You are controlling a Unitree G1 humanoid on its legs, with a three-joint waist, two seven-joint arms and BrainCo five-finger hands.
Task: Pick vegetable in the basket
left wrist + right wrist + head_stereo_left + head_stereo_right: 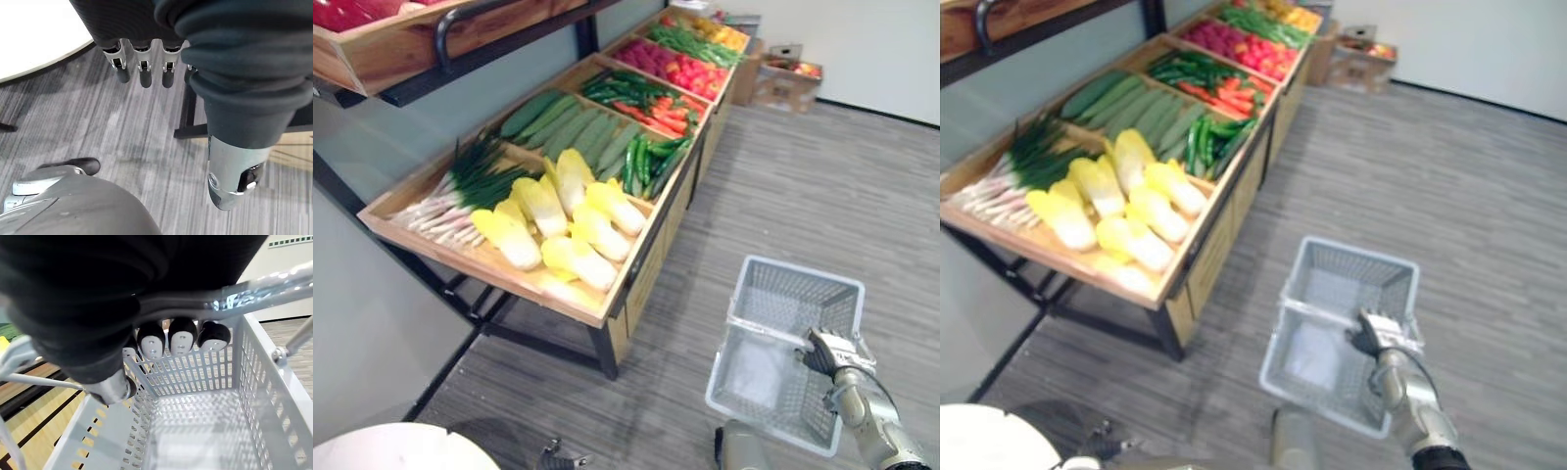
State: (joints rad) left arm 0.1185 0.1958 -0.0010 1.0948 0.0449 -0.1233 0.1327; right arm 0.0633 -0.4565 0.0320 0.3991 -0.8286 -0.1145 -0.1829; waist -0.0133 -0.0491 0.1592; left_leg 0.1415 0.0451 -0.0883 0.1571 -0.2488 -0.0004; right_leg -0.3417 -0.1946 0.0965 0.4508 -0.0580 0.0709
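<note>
Basket [793, 299], long axis front-to-back, right hand [829, 351] fingers round handle [254, 291]; left hand [142, 68] fingers straight.

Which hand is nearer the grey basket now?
Right. The right hand is curled round the basket handle; the left hand hangs open over the floor, apart from it.

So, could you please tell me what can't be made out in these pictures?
Red produce on the upper shelf: cut off by the left eye view's top edge.
Contents of the far box: too small in both eye views.
Part of the basket's right side: behind the right hand and arm in the eye views.
</note>
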